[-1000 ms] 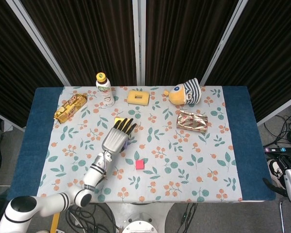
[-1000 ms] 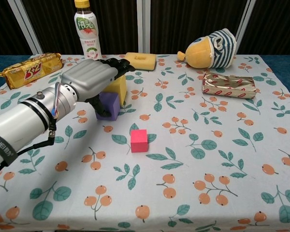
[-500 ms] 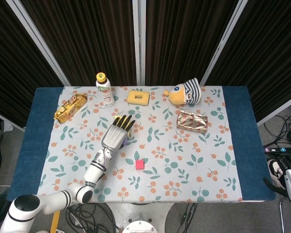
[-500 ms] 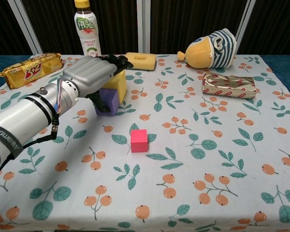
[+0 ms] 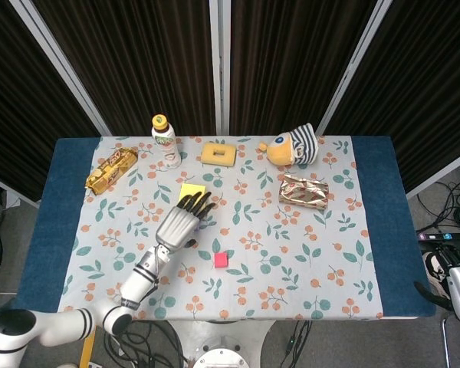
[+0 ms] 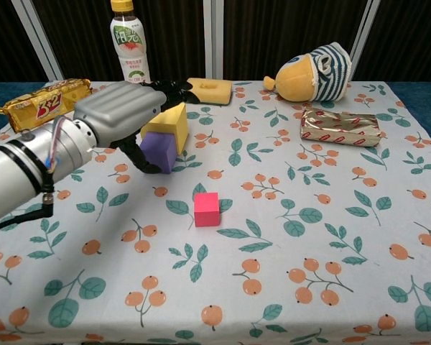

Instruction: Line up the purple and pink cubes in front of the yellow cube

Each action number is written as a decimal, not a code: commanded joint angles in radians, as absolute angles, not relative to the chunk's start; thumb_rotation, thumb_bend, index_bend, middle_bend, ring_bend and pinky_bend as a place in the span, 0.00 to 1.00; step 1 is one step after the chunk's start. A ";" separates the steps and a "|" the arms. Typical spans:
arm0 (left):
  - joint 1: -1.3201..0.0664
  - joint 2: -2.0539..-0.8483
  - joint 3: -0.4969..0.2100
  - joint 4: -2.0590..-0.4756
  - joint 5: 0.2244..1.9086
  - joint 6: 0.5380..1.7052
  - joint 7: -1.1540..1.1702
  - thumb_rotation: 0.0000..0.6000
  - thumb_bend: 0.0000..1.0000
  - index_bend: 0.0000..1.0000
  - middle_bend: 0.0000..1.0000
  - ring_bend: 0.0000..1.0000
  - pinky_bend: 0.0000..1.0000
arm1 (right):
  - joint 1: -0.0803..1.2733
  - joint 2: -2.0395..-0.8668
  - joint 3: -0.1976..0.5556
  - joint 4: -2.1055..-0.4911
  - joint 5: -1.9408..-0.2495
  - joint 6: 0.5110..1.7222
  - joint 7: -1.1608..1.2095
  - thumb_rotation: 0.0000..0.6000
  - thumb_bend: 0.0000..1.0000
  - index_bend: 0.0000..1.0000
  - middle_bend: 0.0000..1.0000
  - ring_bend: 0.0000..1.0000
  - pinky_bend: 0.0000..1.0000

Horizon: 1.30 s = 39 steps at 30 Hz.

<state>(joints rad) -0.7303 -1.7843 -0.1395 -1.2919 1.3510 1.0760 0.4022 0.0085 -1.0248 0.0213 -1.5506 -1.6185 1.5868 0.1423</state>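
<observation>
Purple cube (image 6: 158, 150) sat under the left hand's (image 6: 122, 109) arched, spread fingers (image 6: 174, 91), thumb alongside; a grip could not be told.

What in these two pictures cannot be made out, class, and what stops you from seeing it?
- Purple cube: head view, almost wholly under the left hand; chest view, its left side behind the thumb, so contact there is unclear.
- Yellow cube: chest view, partly behind the hand and purple cube.
- Right hand: not in the chest view; only partly in view at the head view's right edge.
- Bottle label: print too small; cap cut by the chest view's top edge.
</observation>
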 commanded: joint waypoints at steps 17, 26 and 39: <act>-0.904 -1.670 -0.001 -1.310 1.688 0.897 0.207 1.00 0.17 0.35 0.70 0.69 0.73 | -0.018 -1.022 0.012 -1.556 -1.624 1.623 0.136 1.00 0.07 0.23 0.29 0.26 0.36; -0.957 -1.716 0.001 -1.222 1.722 0.873 0.219 1.00 0.20 0.35 0.75 0.72 0.73 | -0.021 -1.021 0.015 -1.553 -1.609 1.618 0.138 1.00 0.07 0.23 0.30 0.26 0.36; -0.956 -1.723 0.038 -1.180 1.736 0.895 0.205 1.00 0.21 0.38 0.75 0.72 0.73 | -0.018 -1.023 0.020 -1.555 -1.598 1.604 0.134 1.00 0.07 0.23 0.30 0.26 0.36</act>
<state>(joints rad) -0.9552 -1.7195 0.0360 -1.1839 1.7339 0.8920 0.2083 -0.0180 -1.0230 0.0199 -1.5552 -1.5982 1.6045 0.1339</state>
